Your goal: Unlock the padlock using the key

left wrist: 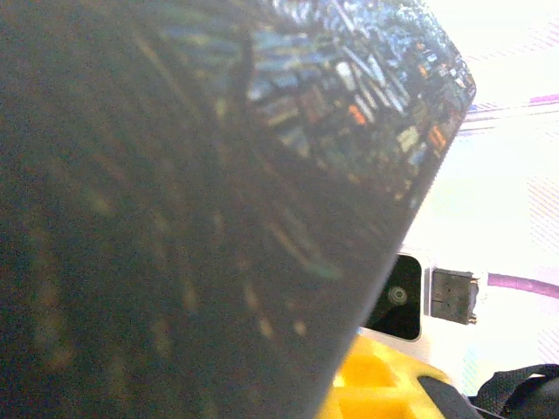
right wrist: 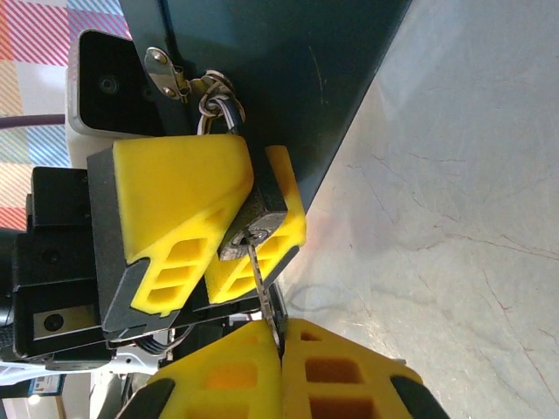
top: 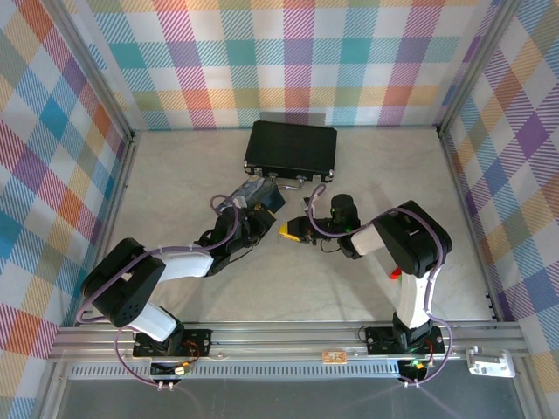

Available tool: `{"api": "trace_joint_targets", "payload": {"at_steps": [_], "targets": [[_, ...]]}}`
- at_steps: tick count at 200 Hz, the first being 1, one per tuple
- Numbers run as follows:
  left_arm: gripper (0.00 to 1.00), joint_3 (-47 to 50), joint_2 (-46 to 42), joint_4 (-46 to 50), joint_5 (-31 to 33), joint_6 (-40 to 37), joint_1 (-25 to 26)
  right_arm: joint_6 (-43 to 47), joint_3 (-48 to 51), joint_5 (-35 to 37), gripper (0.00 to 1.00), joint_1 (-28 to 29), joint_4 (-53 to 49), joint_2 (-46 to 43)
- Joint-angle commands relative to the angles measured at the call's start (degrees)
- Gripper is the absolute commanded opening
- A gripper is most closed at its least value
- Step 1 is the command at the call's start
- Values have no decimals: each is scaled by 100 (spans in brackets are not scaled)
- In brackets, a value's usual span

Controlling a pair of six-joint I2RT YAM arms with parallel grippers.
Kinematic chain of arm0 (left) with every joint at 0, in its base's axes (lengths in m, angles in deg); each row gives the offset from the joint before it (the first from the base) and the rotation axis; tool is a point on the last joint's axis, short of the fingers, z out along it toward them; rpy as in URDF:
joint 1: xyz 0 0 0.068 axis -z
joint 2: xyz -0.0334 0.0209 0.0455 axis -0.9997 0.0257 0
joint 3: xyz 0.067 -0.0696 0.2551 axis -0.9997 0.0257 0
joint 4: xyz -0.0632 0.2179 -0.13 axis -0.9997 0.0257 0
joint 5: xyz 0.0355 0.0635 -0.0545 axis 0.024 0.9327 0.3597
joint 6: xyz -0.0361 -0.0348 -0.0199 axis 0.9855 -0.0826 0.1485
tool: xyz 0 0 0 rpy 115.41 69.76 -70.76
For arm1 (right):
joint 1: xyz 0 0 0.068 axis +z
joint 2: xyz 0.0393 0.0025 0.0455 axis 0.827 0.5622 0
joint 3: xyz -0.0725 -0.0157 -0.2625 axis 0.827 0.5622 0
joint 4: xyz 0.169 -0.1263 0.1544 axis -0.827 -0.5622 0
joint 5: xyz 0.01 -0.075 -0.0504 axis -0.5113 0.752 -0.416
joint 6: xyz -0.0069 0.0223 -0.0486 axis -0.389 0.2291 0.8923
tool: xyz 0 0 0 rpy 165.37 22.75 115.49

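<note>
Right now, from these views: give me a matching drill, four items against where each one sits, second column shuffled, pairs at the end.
Items
1. padlock
2. key
3. black case
4. blue painted box

Places
A. lies closed near the back wall
B. pinched in the right hand, tip at the keyhole
C. clamped in the left hand
D. its hasp carries the padlock

Pairs: 1-C, 2-B, 3-A, 4-D

Left tool (right wrist: pixel 251 218) clamped; right tool (right wrist: pixel 280 339) pinched shut, tips facing.
</note>
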Motion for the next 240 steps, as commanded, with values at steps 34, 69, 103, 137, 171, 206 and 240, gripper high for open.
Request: {"api": "trace_joint_targets", "payload": {"at_steps": [34,69,103,137,171,206,240], "targets": [[0,179,-28,-1073,-480,71,305,-758,-137,445,0,4,451,-55],[0,235,71,-1215,-455,102,378,-1380,-53,672,0,4,933,-42],[0,348,-41,-1289,-449,119,405,-1034,-166,575,0,13,962,10],[0,306,-224,-1011,-524,109,404,247,-435,508,0,13,-692,-270],[0,396,-305,-1025,-515,109,399,1266,-704,765,0,17,-2249,-709],[0,343,-351,-1069,-698,44,404,2041,-986,862,0,13,-3250,-867],[0,236,-351,-1079,-950,-133,370,2403,-1200,644,0,-29,-3765,-912]]}}
